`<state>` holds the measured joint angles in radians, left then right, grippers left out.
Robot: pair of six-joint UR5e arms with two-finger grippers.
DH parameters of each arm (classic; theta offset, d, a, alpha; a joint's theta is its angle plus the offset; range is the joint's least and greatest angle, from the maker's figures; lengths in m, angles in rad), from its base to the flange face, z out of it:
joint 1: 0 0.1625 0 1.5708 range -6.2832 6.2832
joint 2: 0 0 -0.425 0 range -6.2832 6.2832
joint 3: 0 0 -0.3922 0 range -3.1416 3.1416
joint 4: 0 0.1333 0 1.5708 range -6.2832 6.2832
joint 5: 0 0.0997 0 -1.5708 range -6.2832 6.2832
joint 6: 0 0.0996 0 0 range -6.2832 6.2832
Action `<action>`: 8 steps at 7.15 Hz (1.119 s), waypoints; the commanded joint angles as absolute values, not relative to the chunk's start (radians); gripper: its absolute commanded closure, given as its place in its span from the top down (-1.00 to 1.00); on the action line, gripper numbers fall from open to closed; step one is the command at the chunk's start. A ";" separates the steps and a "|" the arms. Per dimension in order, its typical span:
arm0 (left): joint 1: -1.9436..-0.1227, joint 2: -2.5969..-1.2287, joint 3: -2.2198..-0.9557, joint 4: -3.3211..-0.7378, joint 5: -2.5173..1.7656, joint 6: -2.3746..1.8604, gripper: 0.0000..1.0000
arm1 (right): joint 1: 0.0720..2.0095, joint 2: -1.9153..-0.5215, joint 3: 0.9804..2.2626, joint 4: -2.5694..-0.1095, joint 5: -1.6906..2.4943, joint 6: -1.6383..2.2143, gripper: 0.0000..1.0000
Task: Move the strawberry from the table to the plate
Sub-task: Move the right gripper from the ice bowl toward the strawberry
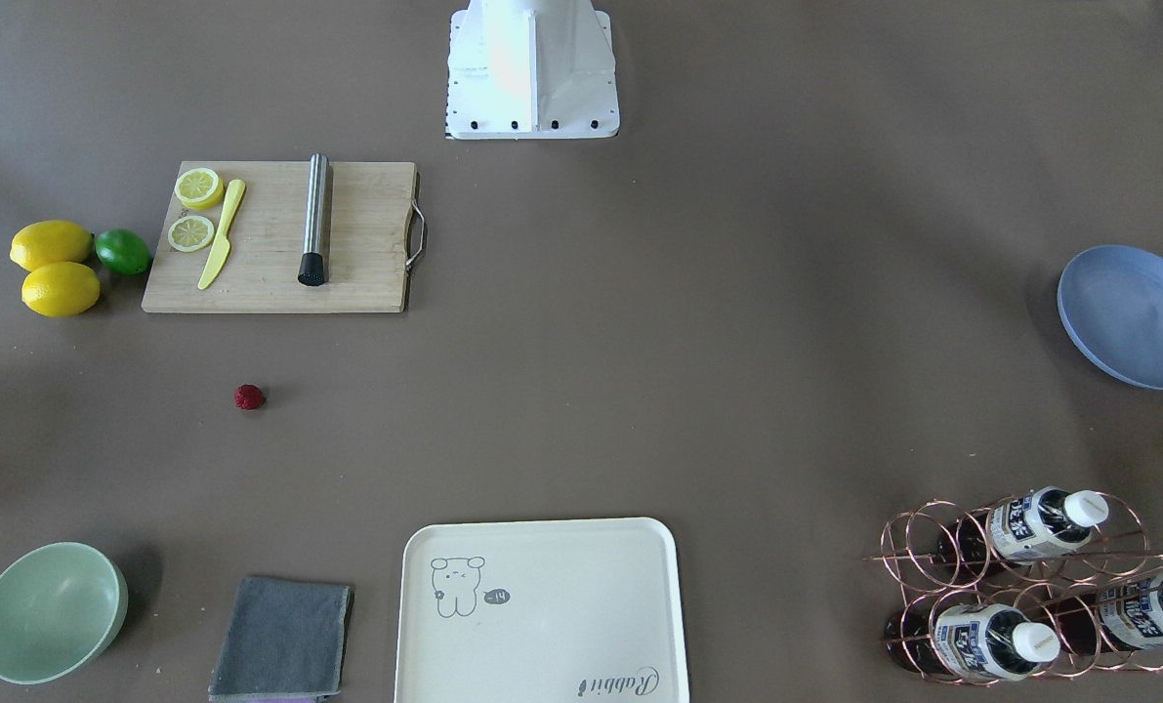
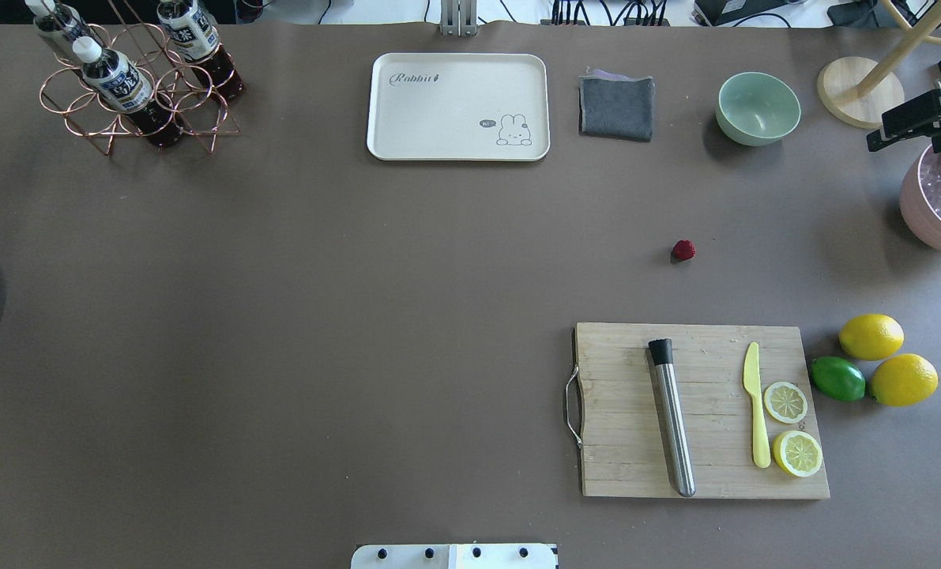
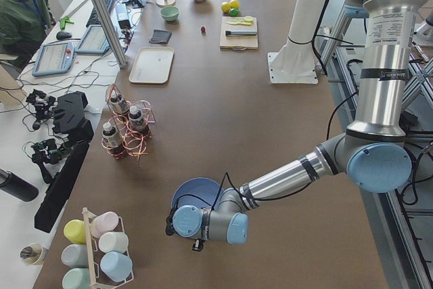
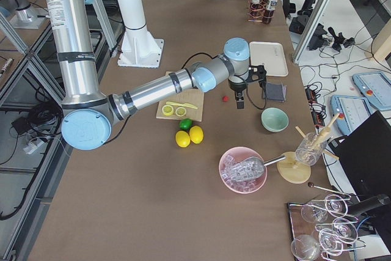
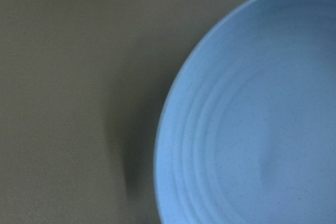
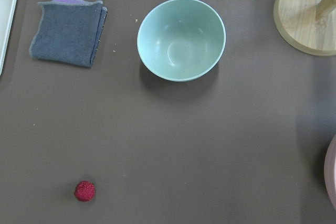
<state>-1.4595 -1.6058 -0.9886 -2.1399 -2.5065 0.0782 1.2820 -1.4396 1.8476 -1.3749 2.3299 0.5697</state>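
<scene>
The strawberry [image 1: 249, 396] [image 2: 683, 250] [image 6: 84, 191] lies alone on the brown table [image 2: 320, 316], between the cutting board and the grey cloth. The blue plate [image 1: 1128, 317] [image 5: 252, 119] [image 3: 196, 194] sits at the table's end on my left side, with nothing in it. My left gripper [image 3: 196, 243] hangs over the plate's rim; it is mostly open. My right gripper [image 4: 239, 99] hovers well above the table beside the strawberry [image 4: 225, 98]. Its fingers do not show in the wrist view, but it is open.
A cutting board [image 2: 707, 474] carries a steel muddler, a yellow knife and lemon slices; two lemons and a lime [image 2: 837, 378] lie beside it. Green bowl [image 2: 757, 107], grey cloth [image 2: 616, 107], cream tray [image 2: 458, 107], bottle rack [image 2: 134, 87], pink ice bowl [image 4: 243, 169]. A person sits beyond the table [image 3: 20, 11].
</scene>
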 commanded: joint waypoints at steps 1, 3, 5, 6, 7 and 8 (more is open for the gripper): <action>-1.459 -1.606 -0.980 -2.140 -2.507 0.078 0.02 | 1.282 -1.442 1.847 -1.374 2.321 0.569 1.00; -1.459 -1.606 -0.980 -2.140 -2.508 0.078 -0.42 | 1.284 -1.440 1.847 -1.376 2.319 0.569 1.00; -1.459 -1.602 -0.979 -2.140 -2.539 0.078 -1.00 | 1.307 -1.448 1.868 -1.376 2.321 0.568 1.00; -1.459 -1.601 -0.979 -2.140 -2.539 0.078 -1.00 | 1.316 -1.450 1.870 -1.377 2.321 0.568 1.00; -1.459 -1.609 -0.988 -2.138 -2.542 0.045 -1.00 | 1.315 -1.447 1.862 -1.378 2.319 0.568 1.00; -1.459 -1.632 -1.006 -2.138 -2.581 -0.015 -1.00 | 1.316 -1.448 1.864 -1.378 2.319 0.565 1.00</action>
